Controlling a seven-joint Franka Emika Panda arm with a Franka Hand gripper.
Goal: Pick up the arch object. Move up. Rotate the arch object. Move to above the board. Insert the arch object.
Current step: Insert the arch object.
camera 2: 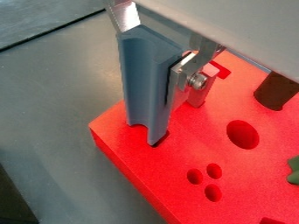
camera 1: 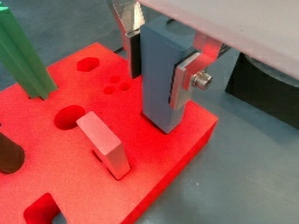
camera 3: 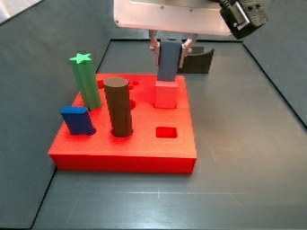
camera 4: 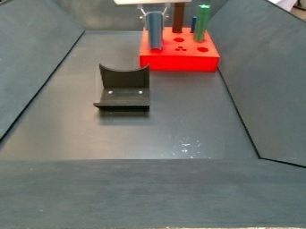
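Grey-blue and slim, the arch object (camera 1: 163,80) stands upright with its lower end down on the big flat red board (camera 1: 176,149), close to one edge of the slab. In both wrist views the gripper (camera 2: 155,72) is clamped on its upper part, one flat silver finger (camera 1: 187,77) pressed against its side, so it's got a proper hold on the piece.

In a side view the arch object (camera 3: 171,56) sits at the far side of the board (camera 3: 132,148), right behind a red block (camera 3: 167,92). Tall green star column (camera 3: 85,81), brown cylinder (camera 3: 117,107) and short bright-blue block (camera 3: 77,119) stand elsewhere on the slab.

Well apart from the board, the dark L-shaped fixture (camera 4: 122,87) sits on the grey floor.
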